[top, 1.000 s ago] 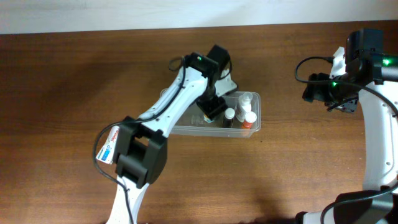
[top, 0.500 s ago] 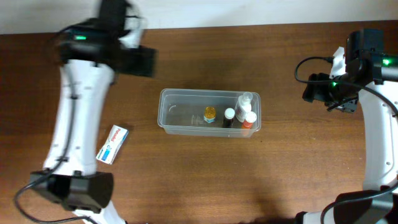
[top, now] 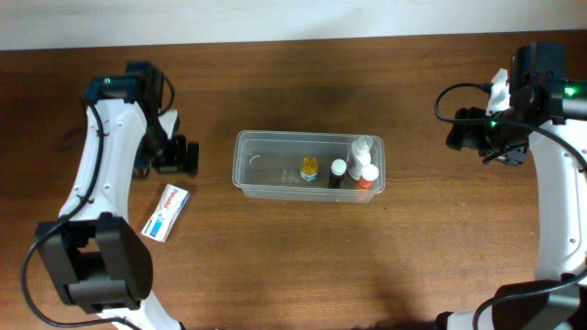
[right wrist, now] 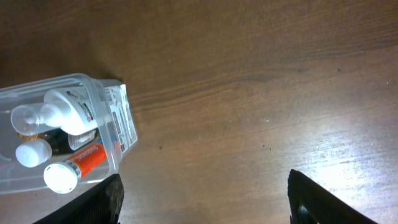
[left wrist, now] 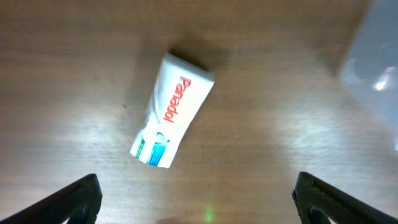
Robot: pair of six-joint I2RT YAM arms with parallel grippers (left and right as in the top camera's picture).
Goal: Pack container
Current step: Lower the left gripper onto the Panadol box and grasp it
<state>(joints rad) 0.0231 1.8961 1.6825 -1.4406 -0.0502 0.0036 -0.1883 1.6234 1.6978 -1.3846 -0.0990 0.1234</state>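
Note:
The clear plastic container (top: 266,170) stands mid-table; its edge shows in the left wrist view (left wrist: 373,68) and its end in the right wrist view (right wrist: 115,124). It holds a small amber bottle (top: 309,168), a dark bottle with a white cap (top: 337,172), a white pump bottle (top: 361,152) and an orange tube (top: 368,177). A white Panadol box (top: 167,212) lies flat on the table left of the container, also in the left wrist view (left wrist: 172,110). My left gripper (top: 176,156) is open and empty, above and just beyond the box (left wrist: 199,199). My right gripper (top: 477,137) is open and empty, far right of the container (right wrist: 202,199).
The wooden table (top: 303,257) runs to a pale wall at the back. Black cables hang by the right arm (top: 449,101).
My left arm left the container, swung far to the left, then came down over the Panadol box. The amber bottle now stands in the container. The right arm has not moved.

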